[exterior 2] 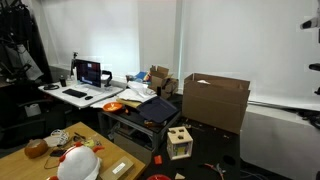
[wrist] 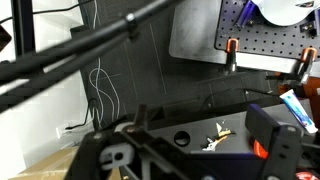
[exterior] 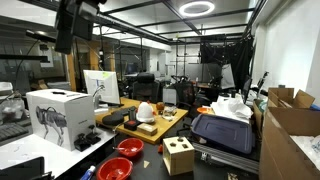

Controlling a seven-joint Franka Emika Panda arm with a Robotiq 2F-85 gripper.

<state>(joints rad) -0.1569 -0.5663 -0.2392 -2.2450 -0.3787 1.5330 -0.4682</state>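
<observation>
tool (wrist: 126,136) raised high, fully open, nothing seen held; white box (exterior: 60,115) below, long axis level

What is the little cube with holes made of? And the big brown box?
The cube looks like pale, unpainted wood: light tan faces with shapes cut out of them. The big box looks like plain matte cardboard: dull brown, with straight folded edges. The pictures are small, so both are best guesses from colour and shape.

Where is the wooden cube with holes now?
In an exterior view the wooden cube stands low at the bottom centre, beside the wooden table's corner, with the red bowls to its picture-left.
</observation>
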